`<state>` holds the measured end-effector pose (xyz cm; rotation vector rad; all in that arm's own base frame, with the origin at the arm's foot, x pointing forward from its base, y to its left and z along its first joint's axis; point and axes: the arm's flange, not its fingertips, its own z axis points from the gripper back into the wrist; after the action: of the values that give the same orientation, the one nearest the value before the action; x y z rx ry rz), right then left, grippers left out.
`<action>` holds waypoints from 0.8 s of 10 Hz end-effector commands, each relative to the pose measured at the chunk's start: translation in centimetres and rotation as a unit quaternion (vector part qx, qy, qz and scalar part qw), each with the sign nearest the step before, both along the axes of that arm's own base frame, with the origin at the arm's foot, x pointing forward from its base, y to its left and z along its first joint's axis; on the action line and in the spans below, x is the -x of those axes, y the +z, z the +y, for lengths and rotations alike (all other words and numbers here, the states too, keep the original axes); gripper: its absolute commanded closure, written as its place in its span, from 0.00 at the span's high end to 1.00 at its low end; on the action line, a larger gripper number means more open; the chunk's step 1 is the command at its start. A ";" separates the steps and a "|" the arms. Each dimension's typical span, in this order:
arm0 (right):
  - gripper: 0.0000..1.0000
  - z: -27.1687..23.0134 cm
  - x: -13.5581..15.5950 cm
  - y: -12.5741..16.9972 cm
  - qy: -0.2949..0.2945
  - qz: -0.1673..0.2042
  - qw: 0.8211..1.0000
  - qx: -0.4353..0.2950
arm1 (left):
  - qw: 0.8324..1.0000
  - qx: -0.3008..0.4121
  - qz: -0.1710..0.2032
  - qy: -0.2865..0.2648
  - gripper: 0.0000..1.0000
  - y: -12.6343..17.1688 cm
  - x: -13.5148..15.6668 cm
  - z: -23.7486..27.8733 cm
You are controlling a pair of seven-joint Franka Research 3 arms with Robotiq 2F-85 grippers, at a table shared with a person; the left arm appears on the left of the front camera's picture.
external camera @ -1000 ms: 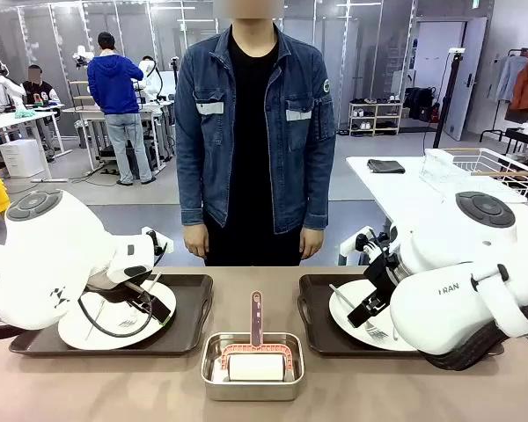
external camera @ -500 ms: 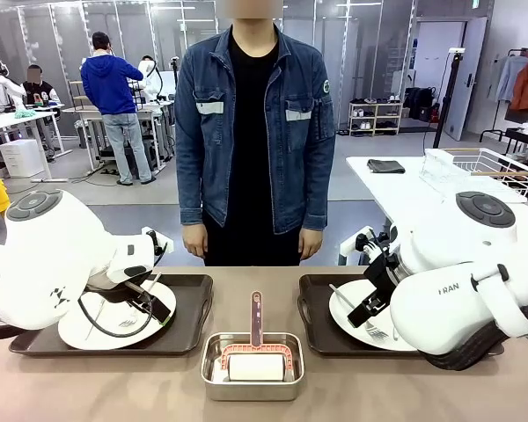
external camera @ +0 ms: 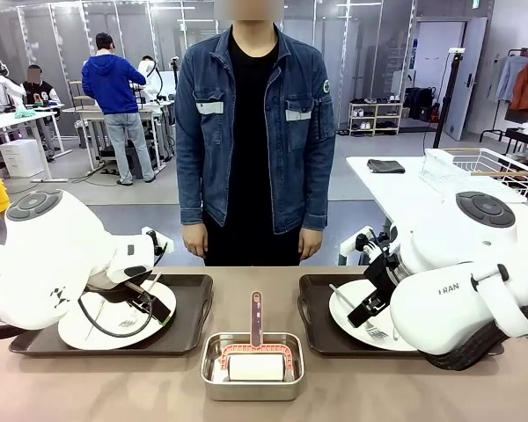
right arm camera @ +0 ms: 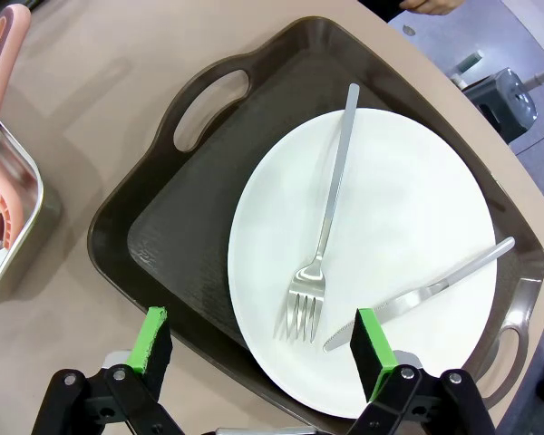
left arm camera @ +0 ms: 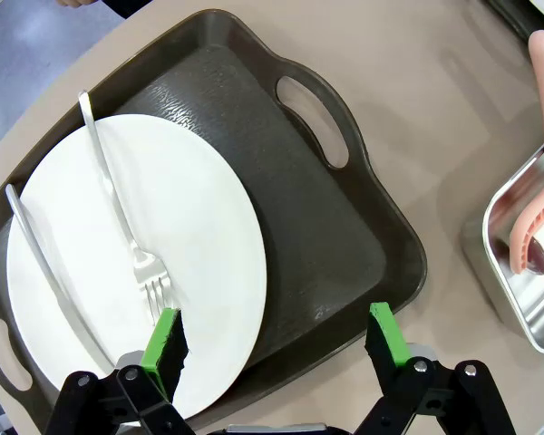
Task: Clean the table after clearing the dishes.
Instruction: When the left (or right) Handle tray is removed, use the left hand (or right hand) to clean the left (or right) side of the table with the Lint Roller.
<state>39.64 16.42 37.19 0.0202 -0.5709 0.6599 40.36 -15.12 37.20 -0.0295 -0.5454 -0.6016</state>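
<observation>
- Workshop room with glass partitions at the back; in front, the brown-taupe table (external camera: 114, 387), and a person (external camera: 255, 132) in a denim jacket at its far edge, arms down at the sides.
- On the table's left part: the left tray (left arm camera: 344, 245), dark brown with cut-out handles, bearing the left plate (left arm camera: 190, 236), white and round, set toward one end.
- On that plate: the left fork (left arm camera: 118, 208) and the left knife (left arm camera: 45, 263), side by side, not touching.
- Above the tray's near rim: the left gripper (left arm camera: 276, 337), spread wide and grasping nothing, one green pad in line with the plate's edge, the other with the tray's rim.
- In the middle, between the trays: a steel pan (external camera: 253, 391) holding a pink-handled roller (external camera: 256, 321).
- On the right part: the right tray (right arm camera: 190, 208) with the right plate (right arm camera: 408, 227); the right fork (right arm camera: 326, 227) down the plate's middle, the right knife (right arm camera: 435, 290) slanted, tip near the tines.
- Above that tray's near side: the right gripper (right arm camera: 261, 344), likewise wide apart and empty.
</observation>
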 end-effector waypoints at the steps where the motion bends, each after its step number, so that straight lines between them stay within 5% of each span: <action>1: 1.00 0.1 0.0 0.0 0.000 0.000 1.000 0.000 | 1.000 0.000 0.000 0.000 1.00 0.0 0.0 0.0; 5: 1.00 0.0 0.0 0.0 0.000 0.000 1.000 0.000 | 1.000 0.000 0.000 0.000 1.00 0.0 0.0 0.0; 8: 1.00 -3.6 -1.8 4.8 0.039 0.118 0.981 -0.147 | 0.982 0.123 0.139 -0.033 1.00 3.6 -0.6 0.5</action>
<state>39.44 17.00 40.04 0.2797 -0.4965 0.6425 39.51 -17.82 38.72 -0.2365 -0.4291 -0.5998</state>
